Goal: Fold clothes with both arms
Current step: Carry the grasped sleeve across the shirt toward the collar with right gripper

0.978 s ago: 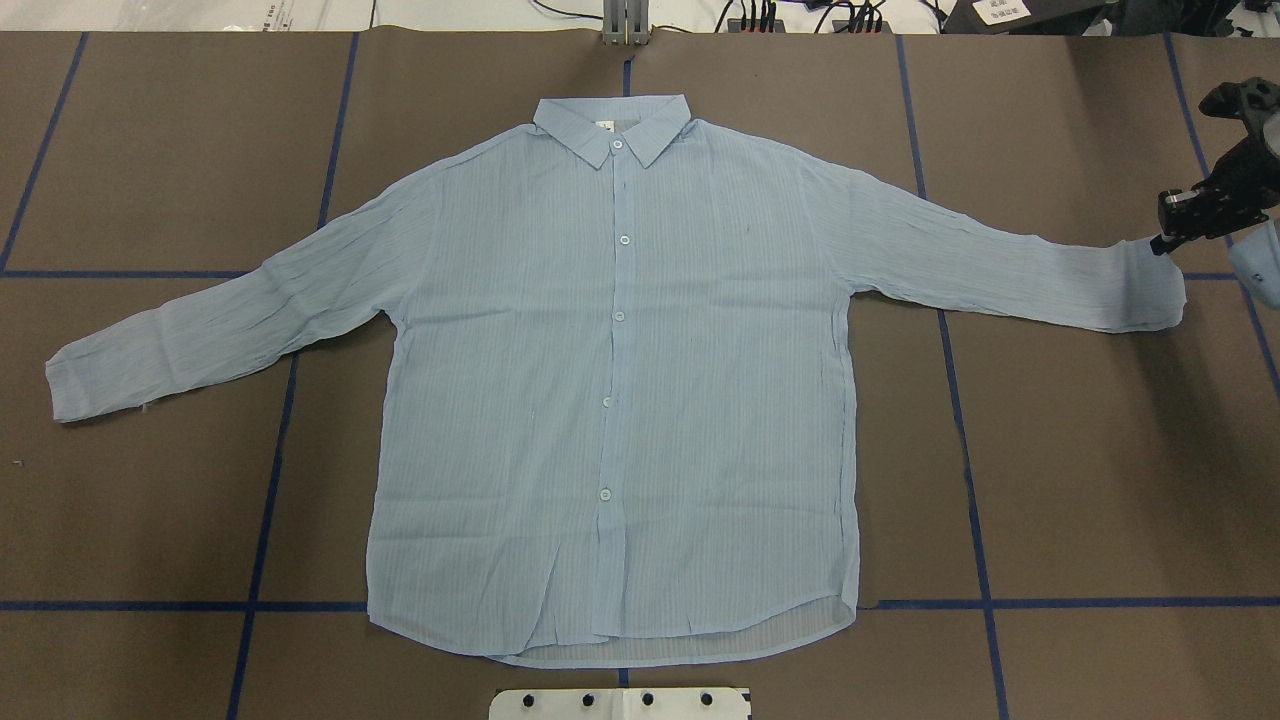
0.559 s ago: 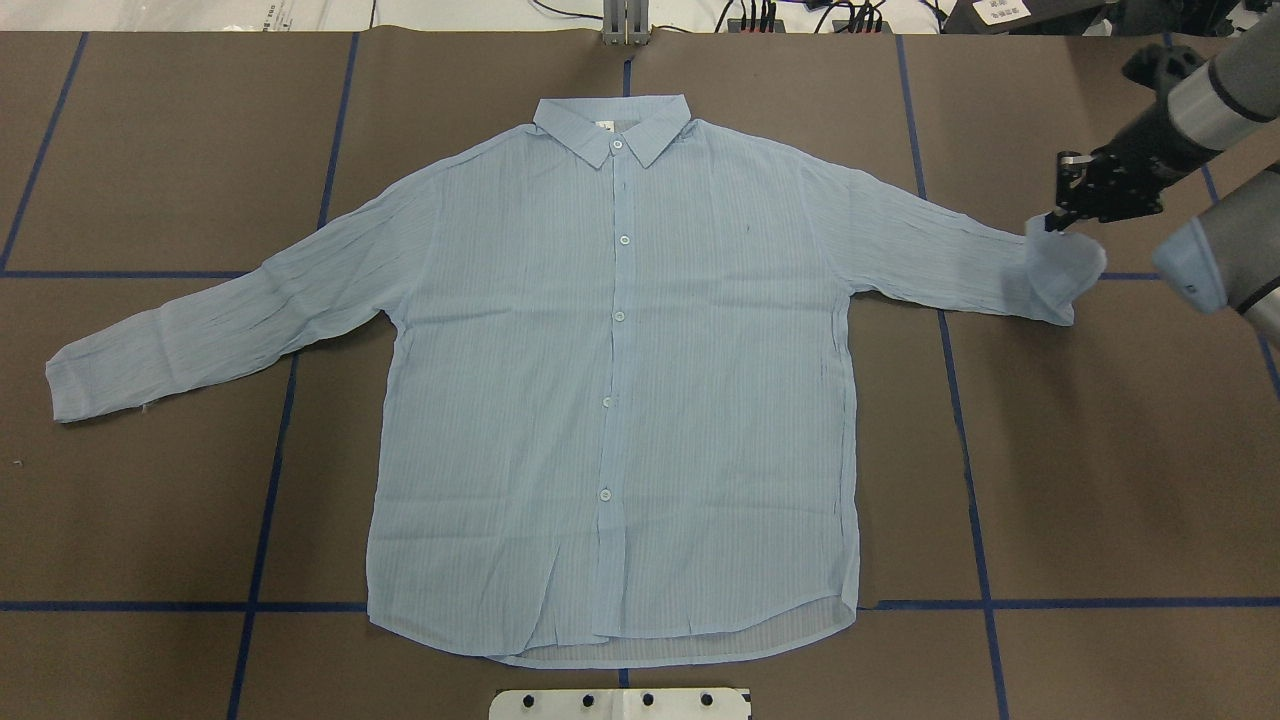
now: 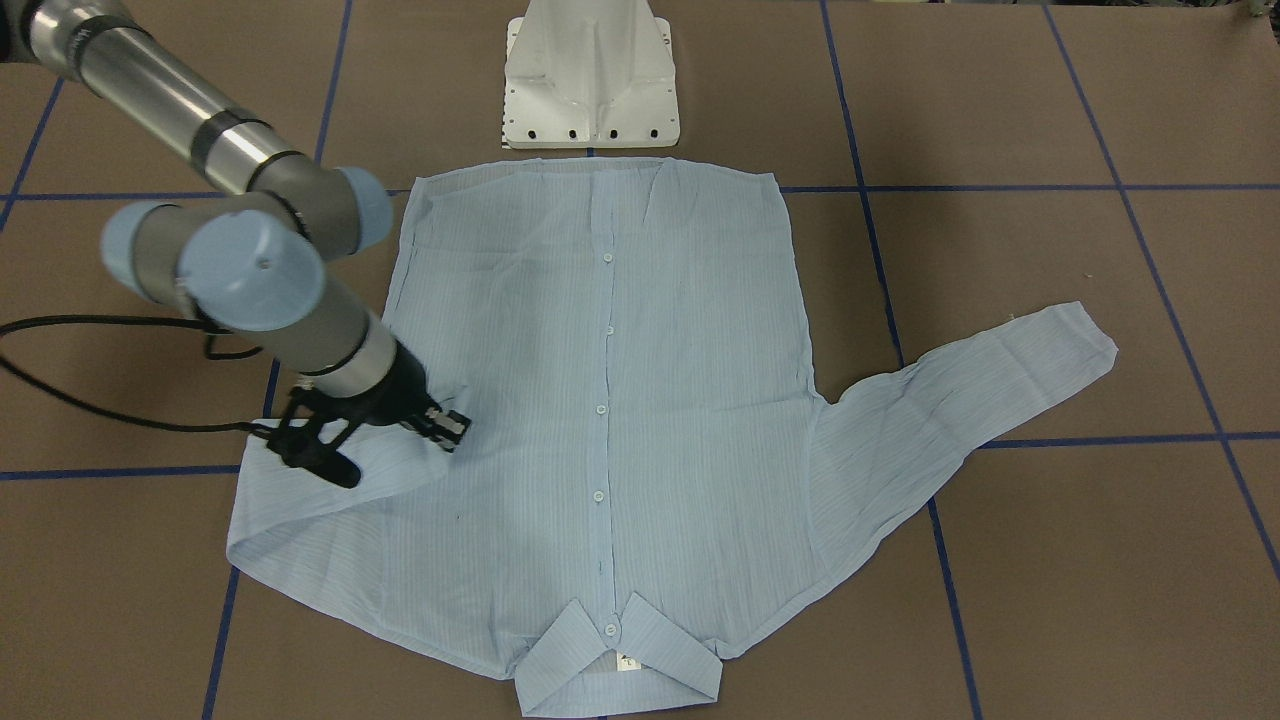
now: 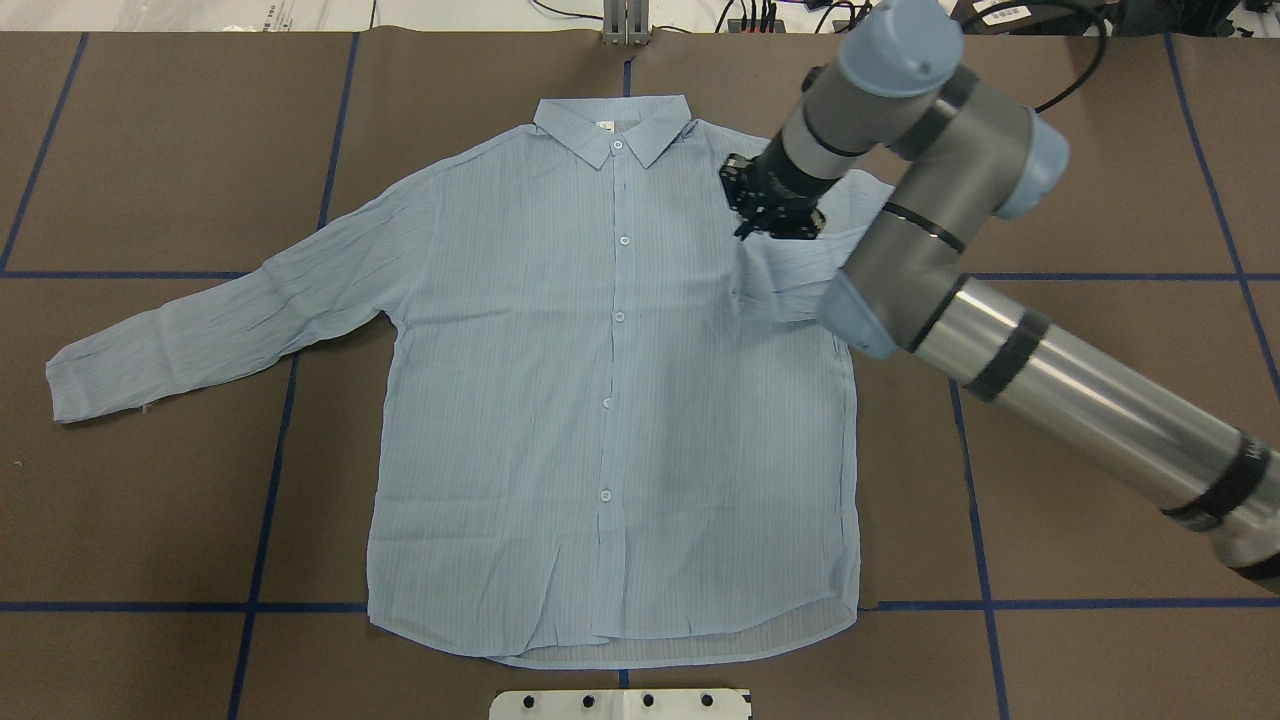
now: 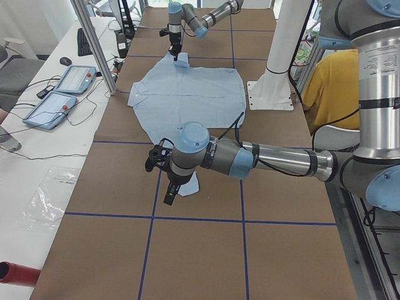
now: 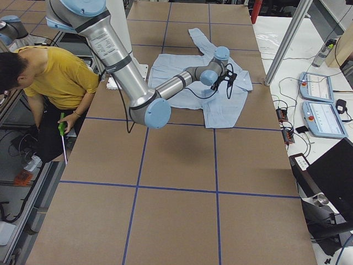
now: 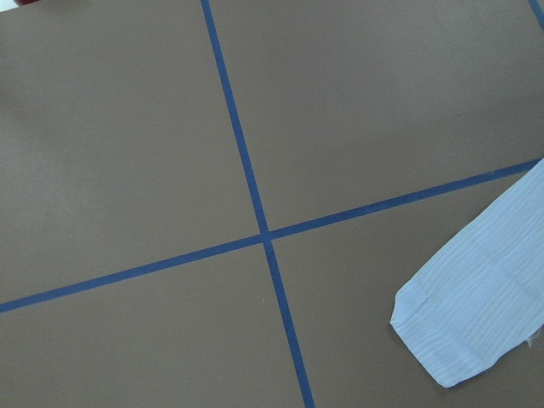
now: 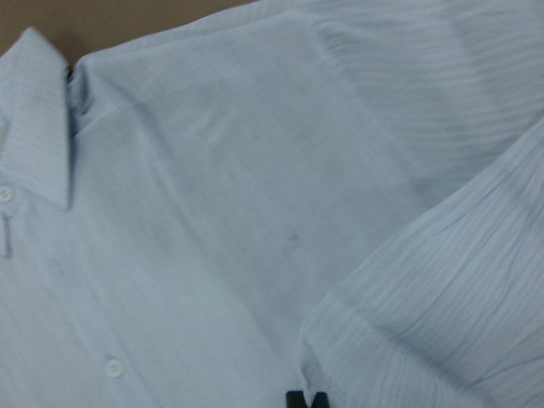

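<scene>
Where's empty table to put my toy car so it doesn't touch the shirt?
The bare brown table between the spread-out sleeve, the shirt's side and the near blue tape line is free. So is the far corner above that sleeve. It's crowded by the collar, where the right claw holds the folded-over sleeve.

From overhead the right arm (image 4: pixel 935 250) covers one shoulder of the shirt (image 4: pixel 500 400) and much of the doubled-back sleeve, then runs off the right edge. The right hand (image 4: pixel 768 225) masks its own fingertips there. Its wrist view shows only a black sliver at the bottom edge, pinching the right cuff (image 8: pixel 408 340). The left hand (image 5: pixel 169 192) appears only in the left side view, too small to judge its jaws, and it hides part of the left cuff (image 5: pixel 189 186). A person (image 5: pixel 325 87) sits mostly behind the left arm (image 5: pixel 281 159) and the pedestal (image 5: pixel 275 81).
</scene>
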### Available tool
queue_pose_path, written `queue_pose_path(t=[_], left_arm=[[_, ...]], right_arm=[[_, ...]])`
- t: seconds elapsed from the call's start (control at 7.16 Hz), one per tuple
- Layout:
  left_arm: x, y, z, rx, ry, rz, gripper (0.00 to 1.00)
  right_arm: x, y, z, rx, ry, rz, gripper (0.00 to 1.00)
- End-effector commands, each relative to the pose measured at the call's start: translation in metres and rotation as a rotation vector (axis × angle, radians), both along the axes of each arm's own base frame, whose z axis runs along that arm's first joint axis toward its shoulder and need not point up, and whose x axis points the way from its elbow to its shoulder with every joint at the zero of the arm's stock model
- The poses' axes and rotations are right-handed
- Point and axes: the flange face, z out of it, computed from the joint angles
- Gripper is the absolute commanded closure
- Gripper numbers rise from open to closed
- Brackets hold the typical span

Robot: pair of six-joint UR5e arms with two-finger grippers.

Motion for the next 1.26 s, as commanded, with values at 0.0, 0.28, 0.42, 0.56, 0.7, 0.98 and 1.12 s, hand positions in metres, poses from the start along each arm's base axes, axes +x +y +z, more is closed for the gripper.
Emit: queue_pose_path(t=[0.0, 0.28, 0.42, 0.56, 0.7, 0.98, 1.12], left_arm=[[0.0, 0.0, 0.0, 0.001, 0.0, 0.0, 0.0], [0.001, 0.0, -0.002, 0.004, 0.01, 0.004, 0.0], [0.001, 0.001, -0.004, 0.008, 0.013, 0.005, 0.0], [0.001, 0.0, -0.005, 0.014, 0.013, 0.005, 0.0], [0.001, 0.0, -0.007, 0.03, 0.012, 0.005, 0.0], [0.005, -0.002, -0.002, 0.034, 0.015, 0.013, 0.0], [0.013, -0.003, -0.004, 0.044, 0.054, 0.038, 0.0]], right_arm=[[-0.074, 0.001, -0.103, -0.017, -0.039, 0.07, 1.0], [-0.091, 0.005, -0.122, 0.005, -0.069, 0.098, 1.0], [-0.105, 0.002, -0.13, 0.001, -0.056, 0.104, 1.0], [-0.112, -0.001, -0.121, -0.001, -0.071, 0.136, 1.0], [-0.118, -0.003, -0.115, -0.025, -0.092, 0.19, 1.0], [-0.131, 0.009, -0.113, -0.035, -0.096, 0.191, 0.75], [-0.141, 0.015, -0.108, -0.052, -0.087, 0.235, 0.29]])
